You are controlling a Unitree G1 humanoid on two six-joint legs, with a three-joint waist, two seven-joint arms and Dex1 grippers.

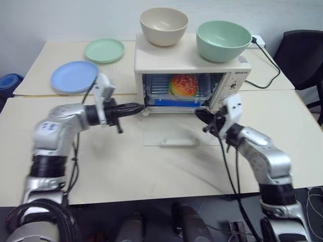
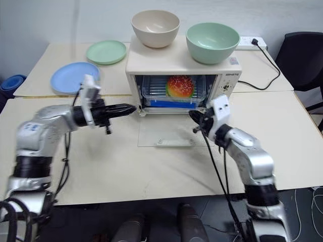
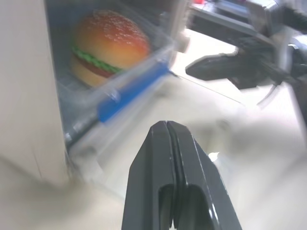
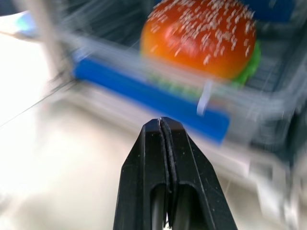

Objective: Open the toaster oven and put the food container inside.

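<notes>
The toaster oven [image 1: 192, 70] is being seen standing on the desk [image 1: 151, 166], its glass drop-down door [image 1: 174, 135] lying flat and open on the desk surface with the white bar handle [image 1: 177, 142] at its front edge. The food container [image 1: 182, 89] is sitting inside the oven on the wire rack, its blue clip [image 1: 174, 102] facing the opening and the sesame-bun toy burger [image 1: 184, 84] being shown through the clear plastic. The left end effector [image 1: 135, 107] is being held level just beside the oven's left front corner, its two black fingers [image 3: 168, 167] pressed together and pinching nothing. The right end effector [image 1: 199, 115] is being held near the oven's right front corner, above the open door, its fingers [image 4: 165, 158] likewise pressed together on nothing. Both end effectors are pointing inward toward the oven mouth from opposite sides and are apart from the container. On the oven's roof a beige bowl [image 1: 164, 26] and a green bowl [image 1: 223, 40] are resting side by side. On the desk behind the left arm, a blue plate [image 1: 74, 76] and a green plate [image 1: 104, 50] are lying near each other. A black cable [image 1: 270, 70] is running from the oven's right side across the desk toward the back wall.
</notes>
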